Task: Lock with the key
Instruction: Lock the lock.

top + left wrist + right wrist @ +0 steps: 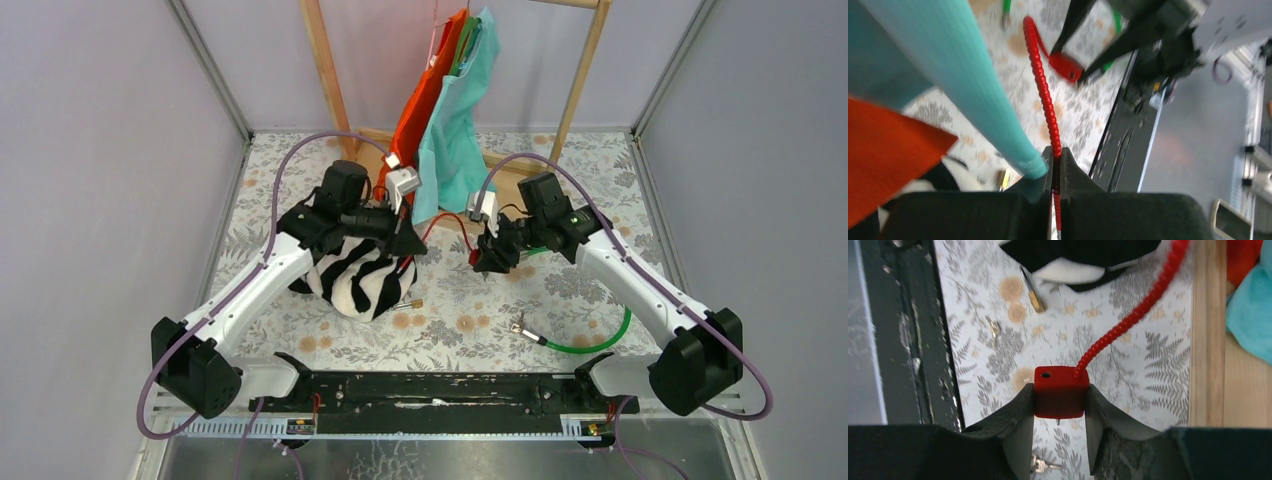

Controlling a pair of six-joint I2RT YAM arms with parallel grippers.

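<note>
A red cable lock hangs between my two grippers. My right gripper (pixel 487 255) is shut on its square red body (pixel 1059 392), which has one open hole on top. The ribbed red cable (pixel 1128 322) leaves the body beside that hole. My left gripper (pixel 408 243) is shut on the cable (pixel 1047 100) near its free end, above the zebra-striped bag (pixel 360 275). In the left wrist view the red body (pixel 1065 67) shows ahead, between the right fingers. A silver key (pixel 1045 466) lies on the table under the right gripper. A smaller key (pixel 993 329) lies further off.
A brass padlock (pixel 1033 290) lies by the bag. A green cable lock (pixel 590 345) lies at the front right. A wooden rack (pixel 330 70) with orange (pixel 425 100) and teal (pixel 455 130) garments stands at the back, the teal one close to the left gripper.
</note>
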